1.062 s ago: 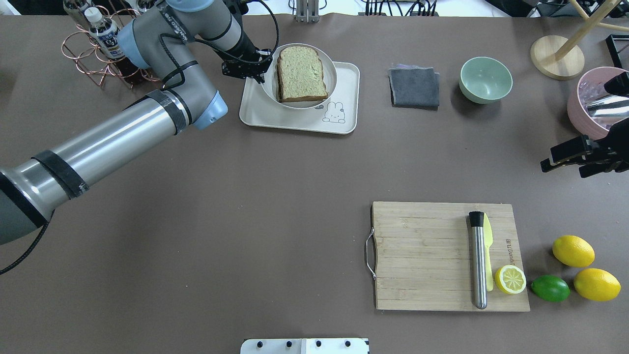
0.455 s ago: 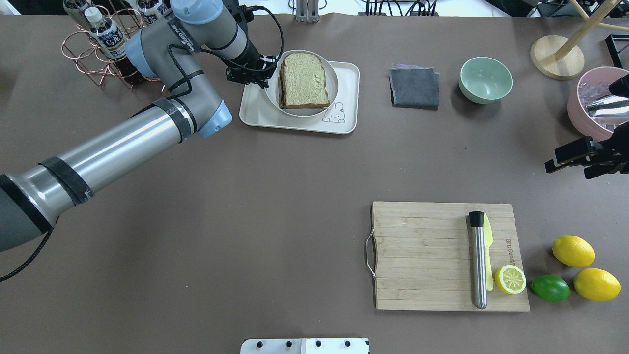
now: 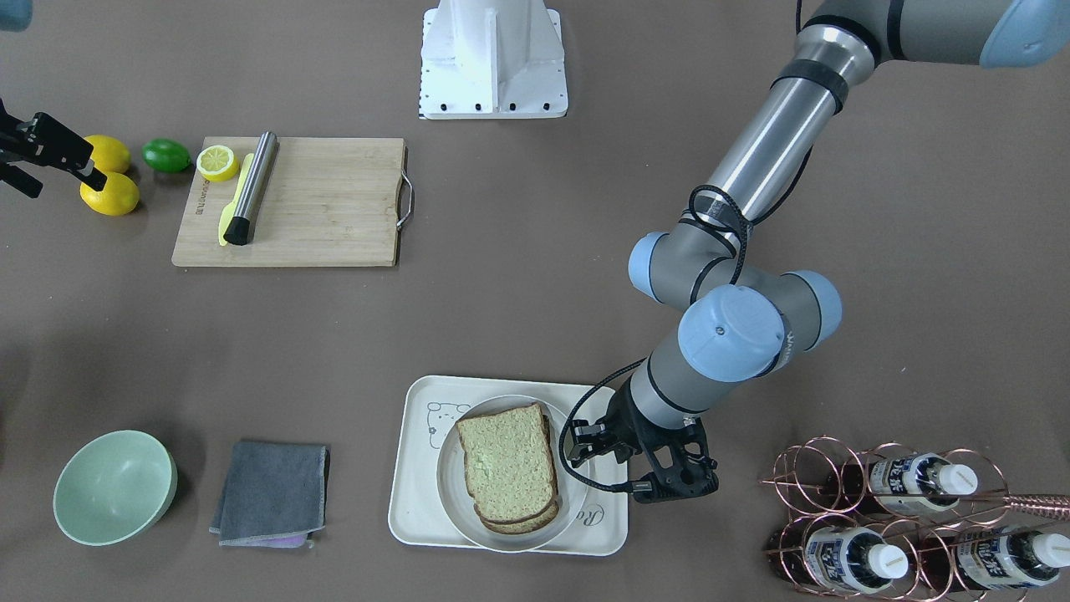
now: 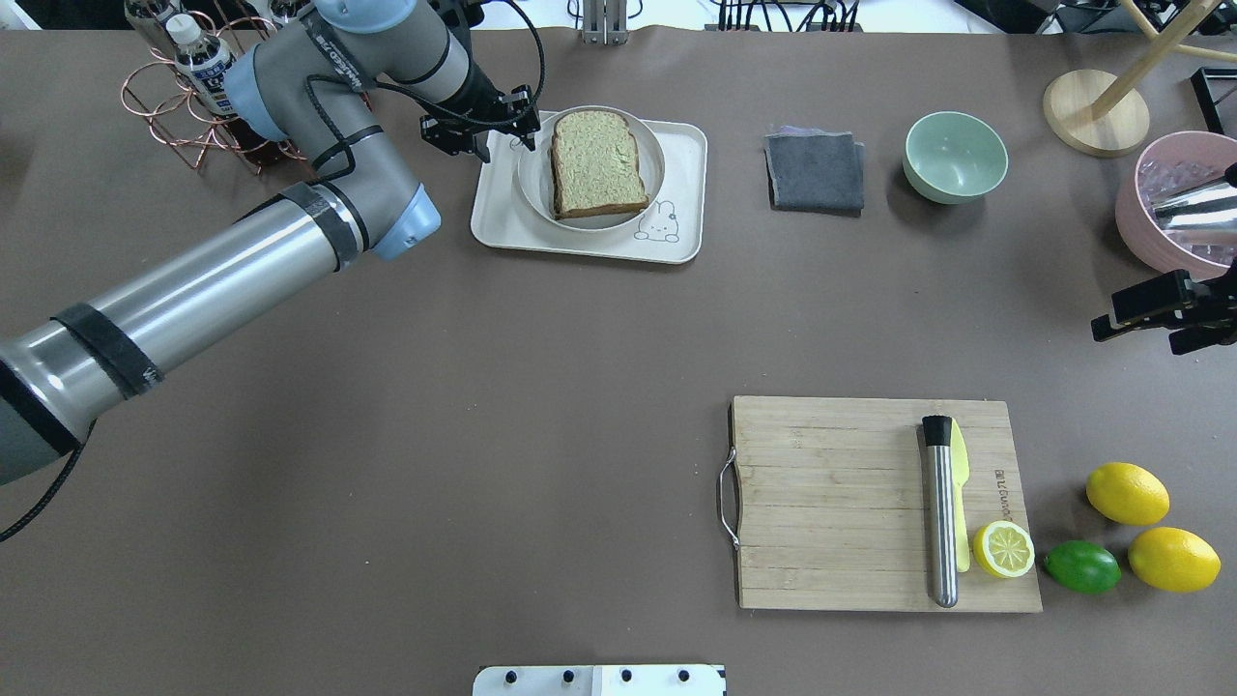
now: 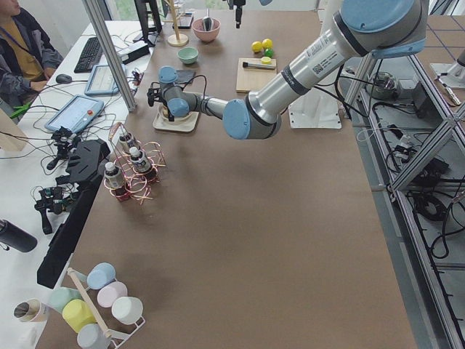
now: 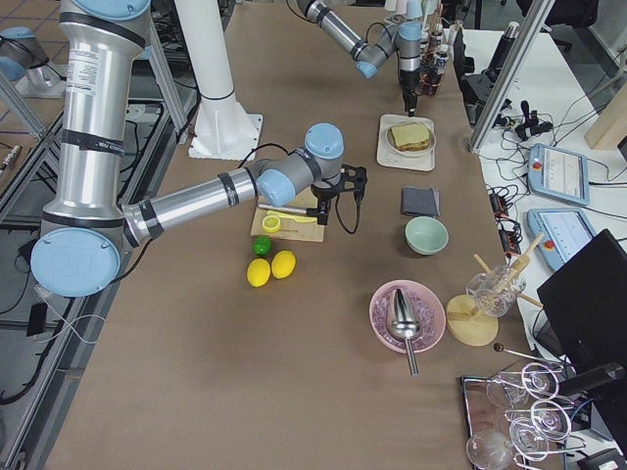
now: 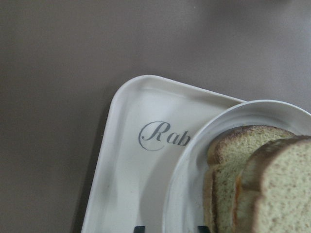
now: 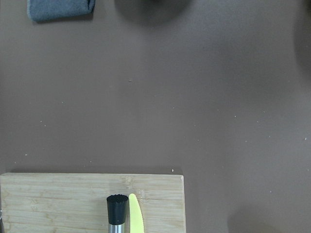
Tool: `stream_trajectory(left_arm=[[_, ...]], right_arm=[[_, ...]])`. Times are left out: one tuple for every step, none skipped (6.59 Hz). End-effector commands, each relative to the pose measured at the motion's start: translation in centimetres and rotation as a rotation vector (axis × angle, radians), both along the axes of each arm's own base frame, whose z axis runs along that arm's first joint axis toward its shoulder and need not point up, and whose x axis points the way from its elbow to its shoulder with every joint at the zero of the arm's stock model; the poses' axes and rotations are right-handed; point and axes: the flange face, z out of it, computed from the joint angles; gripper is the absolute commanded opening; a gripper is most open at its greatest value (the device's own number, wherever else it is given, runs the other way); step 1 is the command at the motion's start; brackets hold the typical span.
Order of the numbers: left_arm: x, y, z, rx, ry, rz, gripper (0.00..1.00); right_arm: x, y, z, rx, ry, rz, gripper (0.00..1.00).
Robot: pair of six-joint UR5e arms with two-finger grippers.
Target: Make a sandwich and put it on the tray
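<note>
Cream tray (image 7: 124,189) reads "Rab", rest hidden under plate (image 7: 187,160) holding sandwich (image 7: 272,189).

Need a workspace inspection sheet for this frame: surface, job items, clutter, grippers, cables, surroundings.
Surface: brown table, no spills seen.
Job's things: sandwich stacked on white plate, plate resting on tray; egg not visible.
Clutter: cutting board with metal rod, yellow knife, lemon half; lemons, lime, grey cloth, green bowl, bottle rack.
Grippers: left gripper open, above tray's corner beside plate, holding nothing; right gripper far from tray, state unclear.
Cables: black cable loops at left wrist near plate.
Surroundings: operator seated at side desk.
</note>
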Motion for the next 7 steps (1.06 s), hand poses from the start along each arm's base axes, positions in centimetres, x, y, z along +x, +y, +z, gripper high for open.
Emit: stream_trajectory(left_arm=[[-7.3,3.4,2.0,-0.011,0.017,-0.039,0.76],[-9.3,4.3,0.8,-0.047,-0.005,-0.026,0.76],[-13.7,6.0,5.1,0.007,-0.019,0.048,0.76],[-20.2,6.6,10.2,0.108,-0.055,0.127,0.79],[-26.9,6.4,13.3,0.157,-0.081,0.151,0.86],[-31.8,8.8,17.6,0.191,-0.142,0.183,0.89],[-37.6,11.4,20.1,0.228,-0.206,0.212,0.89]], right_arm=[[1.7,-0.5,0.6,0.036,0.028,0.030,1.00],[3.1,-0.7,1.5,0.056,0.041,0.035,1.00],[4.9,-0.5,2.9,0.072,0.058,0.040,1.00],[6.9,-0.6,5.0,0.103,0.079,0.027,1.00],[8.0,-1.1,8.0,0.124,0.105,-0.006,1.00],[9.9,-1.4,11.5,0.143,0.136,-0.031,1.00],[12.3,-1.6,14.6,0.168,0.164,-0.045,1.00]])
